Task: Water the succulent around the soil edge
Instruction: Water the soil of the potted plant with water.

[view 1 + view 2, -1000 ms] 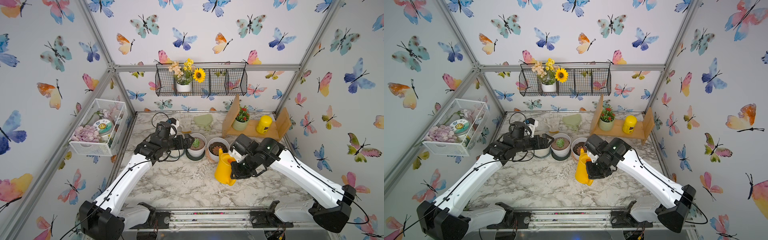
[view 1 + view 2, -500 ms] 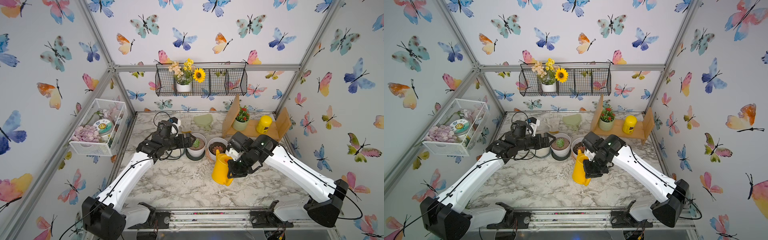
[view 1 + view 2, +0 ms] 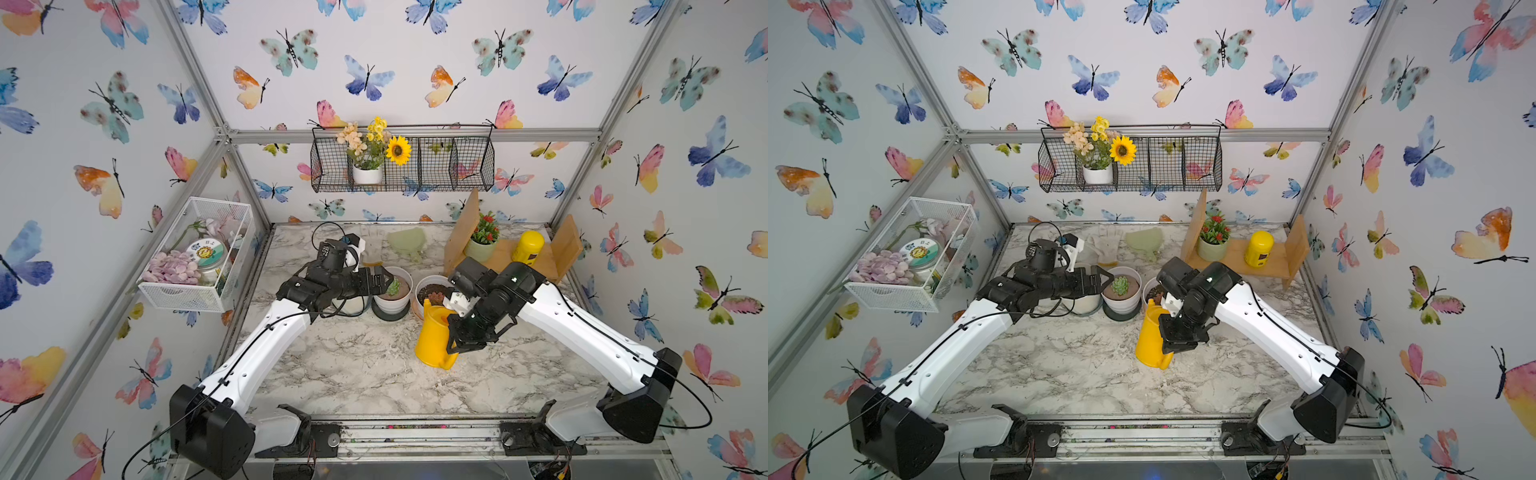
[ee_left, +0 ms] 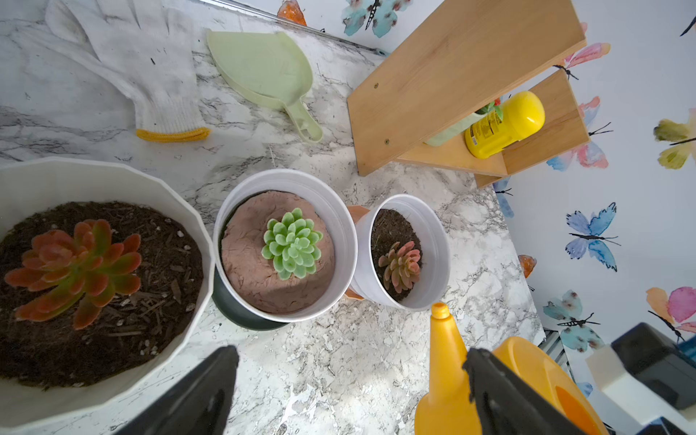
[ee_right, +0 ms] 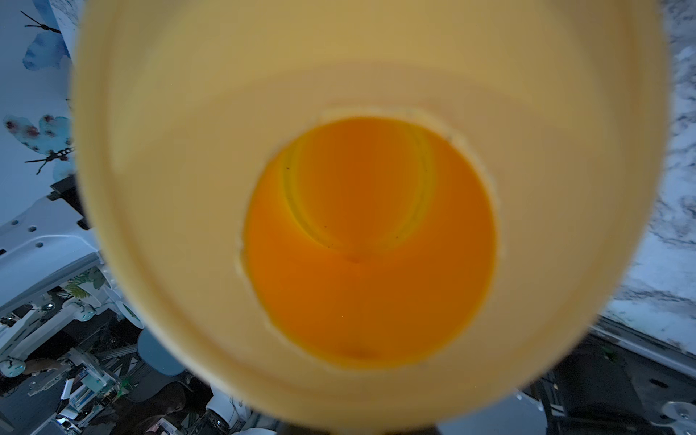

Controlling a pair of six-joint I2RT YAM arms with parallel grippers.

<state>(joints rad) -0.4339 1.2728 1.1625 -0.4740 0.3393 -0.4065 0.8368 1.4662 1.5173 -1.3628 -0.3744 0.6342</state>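
Marble worktop (image 3: 353, 374) with three potted succulents in a row near its middle, toward the back edge. They are a large white pot (image 4: 94, 165) with an orange-red plant (image 4: 75, 267), a middle pot (image 4: 339, 226) with the green succulent (image 4: 292, 244) in tan soil, and a small pot (image 4: 437, 241) with a reddish succulent (image 4: 401, 263) in dark soil. The right gripper (image 3: 459, 343) is clamped on the handle of the yellow watering can (image 3: 432, 338), just in front of the small pot. The spout (image 4: 444, 339) tip lies beside that pot's near rim. The left gripper (image 4: 350, 356), fingers apart, hovers at the middle pot's left rim.
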